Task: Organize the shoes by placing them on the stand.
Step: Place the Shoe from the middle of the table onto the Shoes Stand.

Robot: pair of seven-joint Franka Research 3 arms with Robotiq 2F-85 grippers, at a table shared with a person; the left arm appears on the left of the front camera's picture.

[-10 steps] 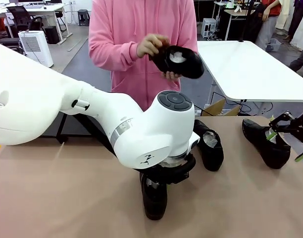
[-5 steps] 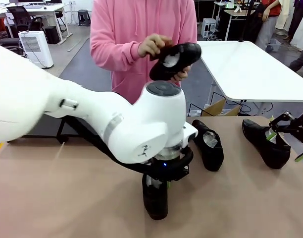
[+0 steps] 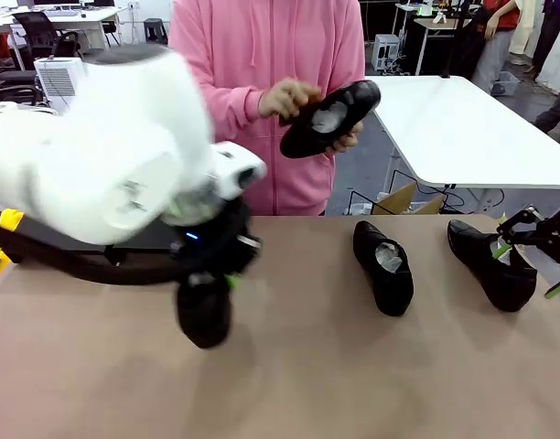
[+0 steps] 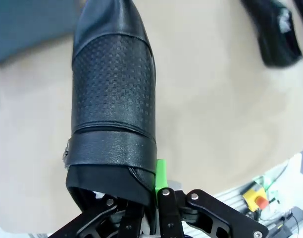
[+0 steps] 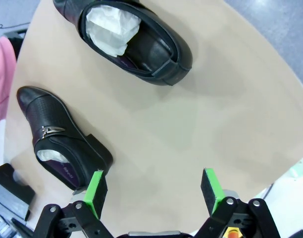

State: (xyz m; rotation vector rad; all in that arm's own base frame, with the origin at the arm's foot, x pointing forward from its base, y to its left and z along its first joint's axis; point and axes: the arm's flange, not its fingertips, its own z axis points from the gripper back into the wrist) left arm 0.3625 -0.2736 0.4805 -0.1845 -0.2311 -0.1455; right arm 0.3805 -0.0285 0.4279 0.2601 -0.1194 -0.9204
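Front view, starting at the left: the dark stand (image 3: 79, 245) sits at the far left edge of the tan table (image 3: 353, 384), mostly hidden behind the blurred left arm. Just in front of it, the left gripper (image 3: 213, 274) is clamped on a perforated shoe (image 3: 204, 315), which is held roughly level, well above the surface. In the left wrist view the same gripper (image 4: 144, 186) pinches the rim of that shoe's (image 4: 114, 89) opening, with a green pad (image 4: 160, 171) pressed against the outside of the leather.

Beyond the far edge, near the middle, the person's hands (image 3: 285, 99) hold a second shoe (image 3: 330, 119) tilted in the air, white paper showing inside.

Right of centre a buckled shoe (image 3: 383, 267) (image 5: 62, 144) lies on the surface near the far edge. Well apart from it, by the right edge, lies the last shoe (image 3: 490, 265) (image 5: 126, 37), also stuffed with paper.

Just beside that one, the right gripper (image 3: 529, 270) (image 5: 153, 191) hangs with its fingers spread wide and nothing between them.
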